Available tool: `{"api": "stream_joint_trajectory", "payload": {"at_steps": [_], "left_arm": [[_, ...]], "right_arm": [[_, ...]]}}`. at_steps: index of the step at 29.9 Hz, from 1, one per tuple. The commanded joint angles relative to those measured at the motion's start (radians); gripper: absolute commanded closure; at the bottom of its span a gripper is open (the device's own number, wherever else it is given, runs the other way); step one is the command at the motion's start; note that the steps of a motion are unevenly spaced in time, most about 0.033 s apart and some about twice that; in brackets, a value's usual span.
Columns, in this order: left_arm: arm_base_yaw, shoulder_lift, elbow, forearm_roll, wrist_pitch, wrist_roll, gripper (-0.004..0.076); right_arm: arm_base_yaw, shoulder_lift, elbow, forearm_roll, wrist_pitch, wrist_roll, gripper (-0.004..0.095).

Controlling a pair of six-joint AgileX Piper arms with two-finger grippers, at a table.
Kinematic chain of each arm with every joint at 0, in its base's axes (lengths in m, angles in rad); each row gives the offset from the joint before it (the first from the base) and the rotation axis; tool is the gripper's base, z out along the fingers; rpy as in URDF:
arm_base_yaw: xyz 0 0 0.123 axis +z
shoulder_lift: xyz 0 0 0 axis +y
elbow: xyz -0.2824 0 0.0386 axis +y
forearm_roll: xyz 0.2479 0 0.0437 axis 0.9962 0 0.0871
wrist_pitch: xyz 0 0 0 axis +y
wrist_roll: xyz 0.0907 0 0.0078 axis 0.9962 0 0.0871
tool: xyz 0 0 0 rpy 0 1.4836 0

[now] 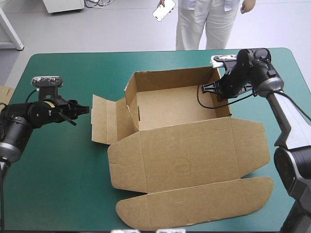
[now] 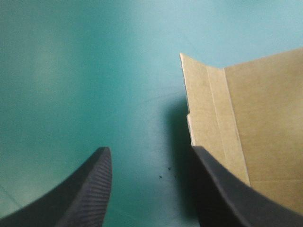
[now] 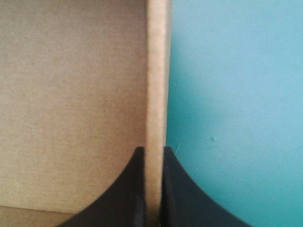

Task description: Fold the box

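The brown box point(image 1: 180, 97) stands mid-table as an open tray with raised walls; its lid point(image 1: 189, 155) lies flat toward the near edge, ending in a rounded flap. A side flap point(image 1: 104, 119) lies spread to the left of the tray. My right gripper point(image 1: 209, 89) is at the tray's right wall, and in the right wrist view it point(image 3: 155, 189) is shut on that wall's top edge point(image 3: 157, 71). My left gripper point(image 1: 83, 110) hovers left of the side flap, open. In the left wrist view, the flap's corner point(image 2: 213, 104) stands just ahead of one finger point(image 2: 222, 189).
More brown board point(image 1: 5, 93) shows at the table's left edge. Bare teal-green cover point(image 1: 53, 184) lies in front of the left arm. The lid's rounded flap point(image 1: 194, 204) reaches close to the near table edge.
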Motion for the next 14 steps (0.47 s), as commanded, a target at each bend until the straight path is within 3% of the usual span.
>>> {"api": "stream_joint_trajectory", "payload": {"at_steps": [1,14], "left_arm": [[0.022,-0.018,0.049,-0.061,-0.124,-0.003,0.0357],[0.056,-0.018,0.107,-0.133,-0.222,0.003,0.0357]], "right_arm": [[-0.006,-0.079,-0.061,0.028,0.014,-0.006,0.0927],[-0.075,-0.115,-0.137,0.112,0.014,0.001,0.0927]]}}
